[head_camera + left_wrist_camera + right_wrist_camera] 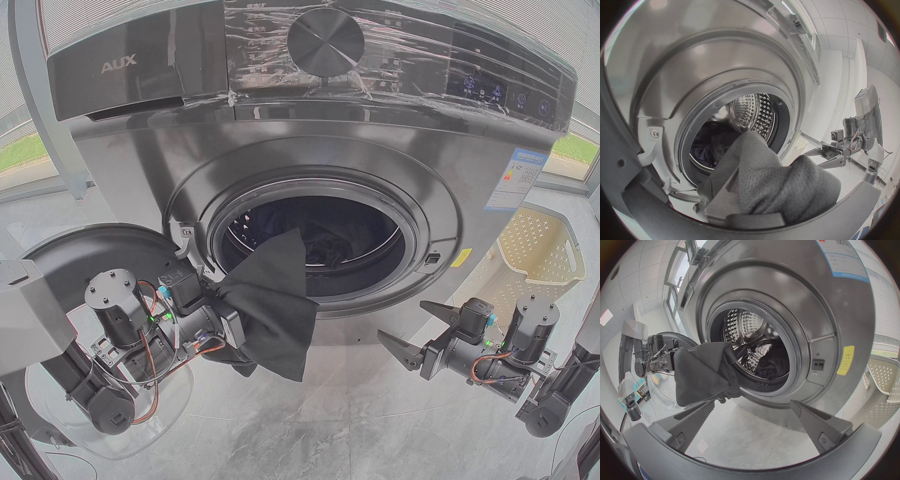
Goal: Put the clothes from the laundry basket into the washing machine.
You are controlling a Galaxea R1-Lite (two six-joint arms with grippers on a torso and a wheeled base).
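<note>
Washing machine [125, 162]: pale logo lettering [119, 63] on drawer front [169, 75], top left corner. Blue-and-white label [518, 177], front's upper right edge, print too small to read. Yellow sticker [462, 257] beside door opening, illegible. Lit icons [494, 90], top right panel.

A bright laundry corner: a front-loading washer [325, 156] ahead of the right claw [400, 319], a basket [540, 250] just behind it, pale tiled floor [350, 425] below, windows [22, 153] onto grass.
</note>
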